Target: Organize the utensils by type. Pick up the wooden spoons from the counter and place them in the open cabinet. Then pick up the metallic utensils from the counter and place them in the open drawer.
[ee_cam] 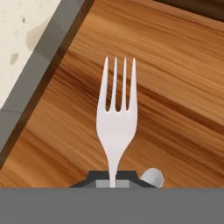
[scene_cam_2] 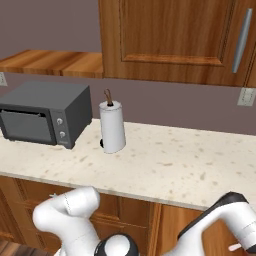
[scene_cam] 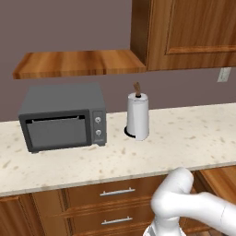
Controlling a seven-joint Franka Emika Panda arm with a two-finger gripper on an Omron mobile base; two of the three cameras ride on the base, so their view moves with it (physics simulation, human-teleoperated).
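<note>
Claw (ee_cam: 113, 181) pinching a pale silver four-tined fork (ee_cam: 116, 127) by its handle – wood-grain surface just beyond the tines, likely the drawer; release still pending.

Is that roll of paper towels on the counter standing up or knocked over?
Standing upright. The paper towel roll rises straight from its dark base on the counter, its holder's brown tip poking out on top.
</note>
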